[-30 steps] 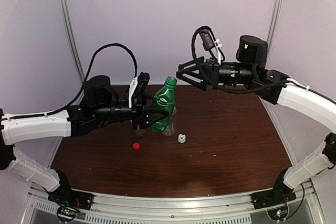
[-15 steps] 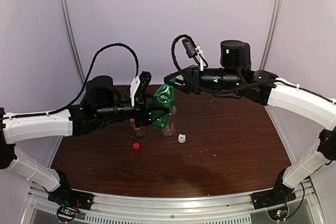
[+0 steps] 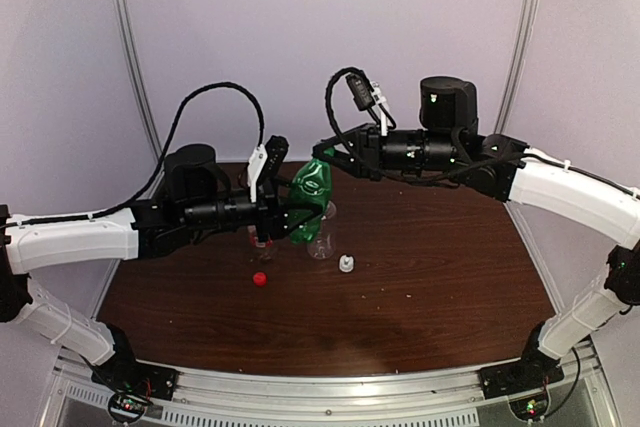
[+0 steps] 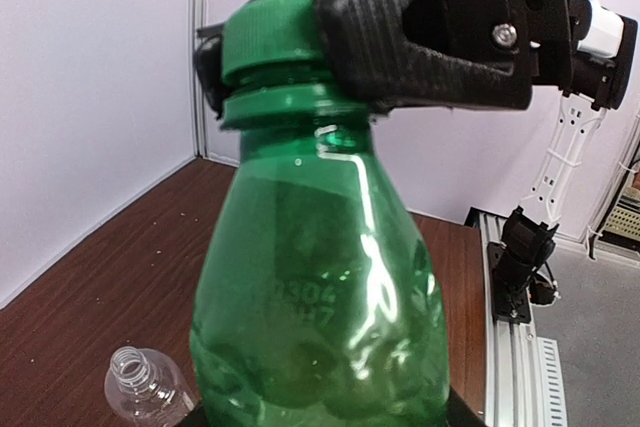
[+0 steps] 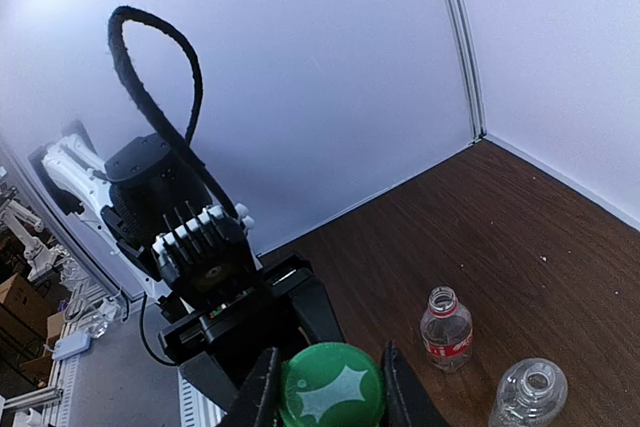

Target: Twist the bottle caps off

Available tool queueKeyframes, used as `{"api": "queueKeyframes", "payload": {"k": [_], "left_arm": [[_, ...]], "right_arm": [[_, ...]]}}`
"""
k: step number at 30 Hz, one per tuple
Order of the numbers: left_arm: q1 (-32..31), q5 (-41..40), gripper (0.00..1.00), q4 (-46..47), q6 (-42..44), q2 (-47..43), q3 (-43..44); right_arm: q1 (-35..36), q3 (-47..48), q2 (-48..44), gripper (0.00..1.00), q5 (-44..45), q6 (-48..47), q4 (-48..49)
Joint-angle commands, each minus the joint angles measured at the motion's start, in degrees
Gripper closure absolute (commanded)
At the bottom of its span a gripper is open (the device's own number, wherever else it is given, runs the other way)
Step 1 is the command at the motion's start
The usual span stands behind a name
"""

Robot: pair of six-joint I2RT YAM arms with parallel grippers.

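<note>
Right tool [image 5: 328, 372] is closed on the green cap [image 5: 332, 395], one finger on each side of it; in the left wrist view its black fingers [image 4: 400, 37] wrap the cap just above the neck ring. Left tool [image 3: 292, 213] grips the green bottle [image 4: 320, 297] around its lower body and holds it tilted, top leaning toward the right arm. Below them lies a dark brown wood-grain table [image 3: 440, 277] with a few pale specks. On it the red cap [image 3: 259, 278] and the white cap [image 3: 346, 265] lie apart from each other in front of the bottles. The red-labelled bottle [image 5: 446, 329] and the unlabelled clear bottle [image 5: 528, 392] stand upright near each other, both with open necks. Plain pale lilac walls [image 3: 300, 37] close the table in on three sides, with slim metal posts [image 3: 128, 57] at the back corners. A ribbed aluminium rail [image 3: 330, 392] runs along the near edge, carrying both arm bases.
</note>
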Motion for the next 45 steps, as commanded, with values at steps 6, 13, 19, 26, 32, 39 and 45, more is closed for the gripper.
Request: {"api": "queueKeyframes", "payload": {"k": [6,13,19,26,32,39,45], "left_arm": [[-0.17,10.44,0.65,7.33,0.43,-1.78,-1.21],[-0.16,30.80,0.64,16.60,-4.80,-0.44,-2.15],[-0.13,32.20,0.64,18.99,-6.48,-0.19,-2.58],[-0.17,28.65,0.64,15.81,-4.64,-0.12,-1.94],[-0.17,22.34,0.64,11.72,-2.68,-0.20,-1.04],[-0.17,15.13,0.64,8.70,-1.74,0.06,0.08],[-0.16,8.91,0.65,6.78,-1.40,0.32,0.71]], "right_arm": [[-2.59,-0.81,0.21,0.97,-19.02,-10.49,4.67],[-4.37,1.70,3.24,0.88,-39.37,-21.97,-0.04],[-5.28,3.50,5.32,0.79,-43.09,-22.69,-1.67],[-5.36,2.35,3.43,0.69,-35.05,-18.19,0.06],[-5.38,-0.05,0.31,0.50,-30.19,-13.40,1.89],[-5.19,-2.25,-4.05,0.27,-25.25,-9.21,2.47],[-4.41,-1.73,-5.89,0.23,-13.38,-3.18,1.27]]}}
